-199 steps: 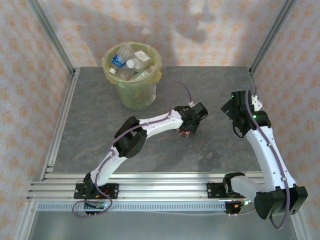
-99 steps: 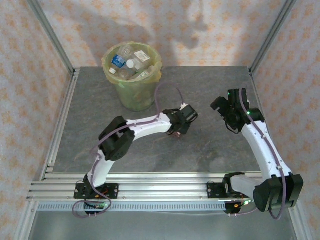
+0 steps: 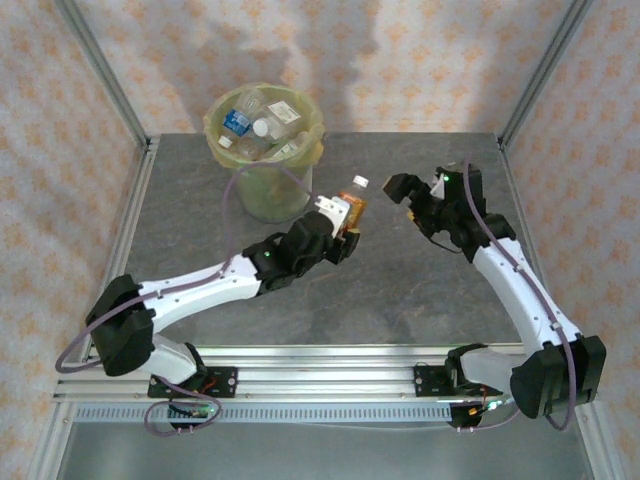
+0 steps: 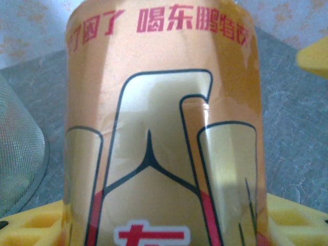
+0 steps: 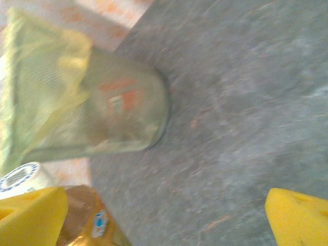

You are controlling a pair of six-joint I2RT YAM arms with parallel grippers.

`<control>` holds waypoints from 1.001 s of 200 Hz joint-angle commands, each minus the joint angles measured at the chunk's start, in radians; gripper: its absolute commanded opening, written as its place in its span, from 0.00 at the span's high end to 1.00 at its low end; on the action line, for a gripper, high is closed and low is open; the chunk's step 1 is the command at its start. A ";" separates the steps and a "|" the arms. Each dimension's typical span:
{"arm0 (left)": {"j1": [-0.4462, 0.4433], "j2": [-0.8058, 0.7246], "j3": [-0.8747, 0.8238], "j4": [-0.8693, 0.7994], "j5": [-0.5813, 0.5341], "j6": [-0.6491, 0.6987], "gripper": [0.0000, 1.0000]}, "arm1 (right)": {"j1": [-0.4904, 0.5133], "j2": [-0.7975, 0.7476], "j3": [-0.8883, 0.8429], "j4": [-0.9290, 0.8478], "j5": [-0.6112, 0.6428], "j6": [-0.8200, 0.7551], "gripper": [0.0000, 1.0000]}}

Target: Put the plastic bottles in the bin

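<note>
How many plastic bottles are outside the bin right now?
1. The orange-label bottle is gripped in the left fingers, just right of the bin in the top view. Several more lie inside the bin; some there may be hidden.

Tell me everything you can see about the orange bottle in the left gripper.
The bottle is small, with a white cap and a glossy orange label printed with red Chinese characters and dark outlined shapes. It appears held off the table, tilted, cap pointing up and away from the arms, just right of the bin. The left gripper is shut on its lower body, yellow pads pressing either side. Nothing else touches it.
</note>
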 commanded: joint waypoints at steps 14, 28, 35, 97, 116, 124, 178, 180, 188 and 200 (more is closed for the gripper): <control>0.055 -0.123 -0.100 0.192 0.087 0.019 0.44 | 0.046 -0.007 0.042 0.212 -0.151 -0.015 0.01; 0.072 -0.157 -0.121 0.209 0.129 0.012 0.44 | 0.067 -0.009 0.057 0.230 -0.157 -0.026 0.01; 0.077 -0.170 -0.130 0.215 0.150 0.012 0.44 | 0.081 -0.007 0.064 0.236 -0.160 -0.032 0.01; 0.105 -0.220 -0.152 0.224 0.319 0.024 0.44 | 0.210 0.049 0.222 0.169 -0.137 -0.201 0.01; 0.110 -0.231 -0.150 0.220 0.336 0.020 0.44 | 0.220 0.074 0.258 0.162 -0.148 -0.219 0.08; 0.110 -0.233 -0.150 0.219 0.339 0.017 0.44 | 0.225 0.084 0.271 0.154 -0.147 -0.229 0.10; 0.112 -0.251 -0.152 0.225 0.366 0.000 0.44 | 0.233 0.123 0.298 0.127 -0.146 -0.254 0.28; 0.112 -0.252 -0.152 0.224 0.365 0.000 0.44 | 0.233 0.124 0.298 0.126 -0.147 -0.253 0.29; 0.112 -0.252 -0.153 0.222 0.364 0.001 0.44 | 0.235 0.126 0.299 0.125 -0.151 -0.255 0.32; 0.112 -0.252 -0.150 0.219 0.362 0.000 0.44 | 0.237 0.126 0.298 0.122 -0.153 -0.259 0.37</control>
